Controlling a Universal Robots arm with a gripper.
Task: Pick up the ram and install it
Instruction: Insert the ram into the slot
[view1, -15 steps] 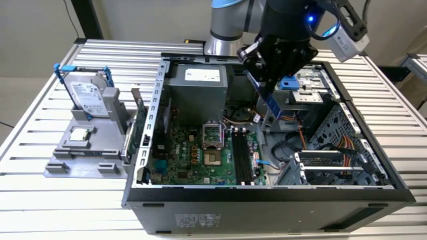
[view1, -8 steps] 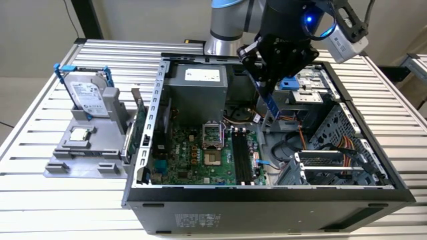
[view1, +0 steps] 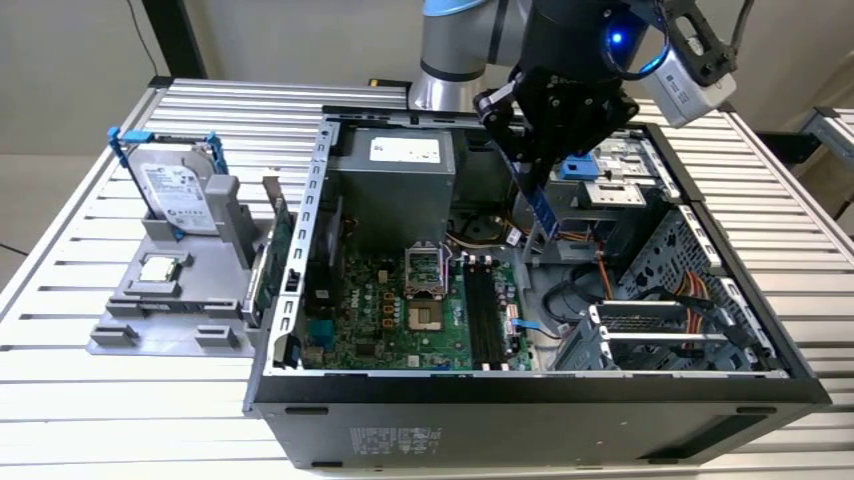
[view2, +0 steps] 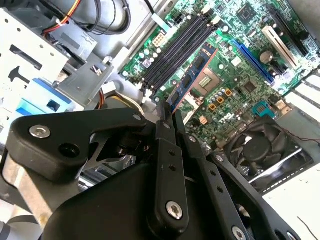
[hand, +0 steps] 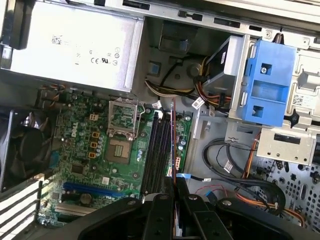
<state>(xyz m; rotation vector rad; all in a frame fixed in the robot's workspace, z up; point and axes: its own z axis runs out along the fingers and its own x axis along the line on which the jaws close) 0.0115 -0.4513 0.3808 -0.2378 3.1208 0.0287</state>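
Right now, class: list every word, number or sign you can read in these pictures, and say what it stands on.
The motherboard: "DELL".
The power supply label: "CE"; other print too small to read.
The hard drive label: blurred.
The case front sticker: blurred.

We see a matt black plastic hand (view2: 169, 122) clamping the ram (view2: 192, 79), a glossy blue-green circuit board. Beneath it the computer case (view1: 534, 385) is dull grey sheet metal, with a blue plastic bracket (hand: 265, 82) inside. The case rests on a tabletop (view1: 120, 400) of ribbed, brushed metal.
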